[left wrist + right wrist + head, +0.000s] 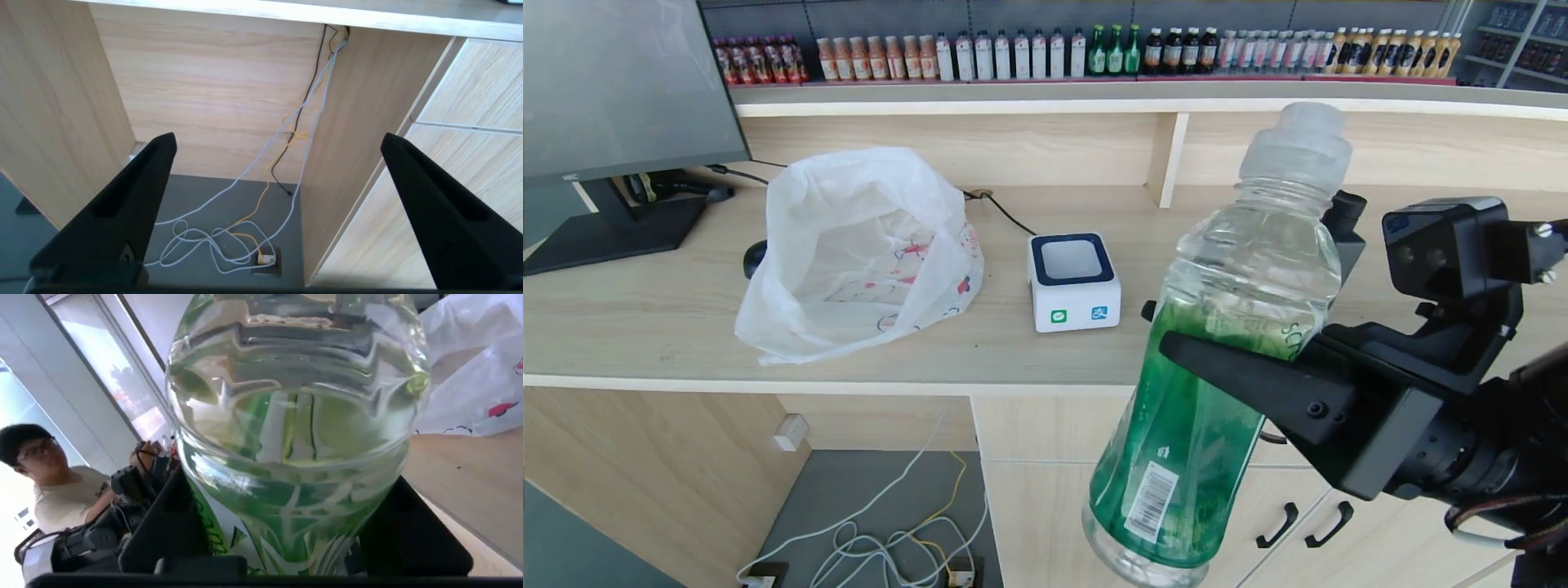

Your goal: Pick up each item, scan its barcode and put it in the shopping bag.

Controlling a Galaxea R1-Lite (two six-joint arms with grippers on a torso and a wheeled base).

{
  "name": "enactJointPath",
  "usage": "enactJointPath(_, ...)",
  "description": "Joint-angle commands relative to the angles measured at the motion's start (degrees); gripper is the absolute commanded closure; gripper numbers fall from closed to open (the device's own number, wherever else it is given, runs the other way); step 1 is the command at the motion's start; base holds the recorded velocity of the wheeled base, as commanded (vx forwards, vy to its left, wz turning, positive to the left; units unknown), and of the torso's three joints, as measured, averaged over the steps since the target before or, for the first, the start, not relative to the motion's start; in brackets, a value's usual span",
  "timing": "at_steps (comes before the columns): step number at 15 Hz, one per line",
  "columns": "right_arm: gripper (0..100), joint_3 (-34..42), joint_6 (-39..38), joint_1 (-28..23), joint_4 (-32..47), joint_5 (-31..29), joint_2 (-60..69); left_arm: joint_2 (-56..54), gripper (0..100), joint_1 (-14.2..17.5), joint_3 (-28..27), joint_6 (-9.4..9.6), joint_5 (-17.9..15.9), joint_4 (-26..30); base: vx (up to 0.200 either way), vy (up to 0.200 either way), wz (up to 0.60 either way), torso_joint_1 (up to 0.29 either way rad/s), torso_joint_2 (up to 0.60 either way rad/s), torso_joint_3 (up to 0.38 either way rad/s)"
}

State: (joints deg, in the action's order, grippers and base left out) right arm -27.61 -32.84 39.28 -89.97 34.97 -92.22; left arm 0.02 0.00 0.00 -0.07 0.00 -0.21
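Head view: your right gripper [1258, 273] is clamped on the bottle [1233, 327] mid-body, up in the air just right of the scanner [1073, 282]. Long axis tilted: cap up-right, base w/ barcode down-left, nearer the camera. Your left gripper [278, 143] gapes wide, nothing in it.

Bottle [1176, 433], lower right of the head view: the green label carries a white barcode [1150, 500] low on its side, with nothing beside the bars readable. A small white pictogram sits above it. Dark green lettering higher on the label is partly hidden and not legible.

Scanner [1074, 282], centre: two square signs on the front face, one green [1058, 314] and one blue [1099, 312], each with a white pictogram.

Bag [858, 253], left of centre: red and dark print, unreadable.

Monitor [621, 82], upper left: a small mark on the lower bezel, too small to read.

Shelf bottles [1086, 53], top: labels illegible.
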Motion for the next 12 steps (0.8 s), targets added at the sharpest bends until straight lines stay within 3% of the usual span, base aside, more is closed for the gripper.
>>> enactJointPath(1, 100, -1.9, -1.4, 0.4, 0.0, 0.0, 0.6, 0.0, 0, 0.0, 0.0, -0.01, 0.0, -0.1, 0.000, 0.000, 0.00, 0.000, 0.00, 0.000)
enactJointPath(7, 100, -5.8, -4.2, 0.4, 0.0, 0.0, 1.2, 0.0, 0, 0.0, 0.0, -0.01, 0.0, 0.0, 0.000, 0.000, 0.00, 0.000, 0.00, 0.000)
enactJointPath(12, 100, -4.2, -4.2, 0.9, 0.0, 0.0, 3.5, 0.0, 0, 0.0, 0.0, -0.01, 0.0, -0.1, 0.000, 0.000, 0.00, 0.000, 0.00, 0.000)
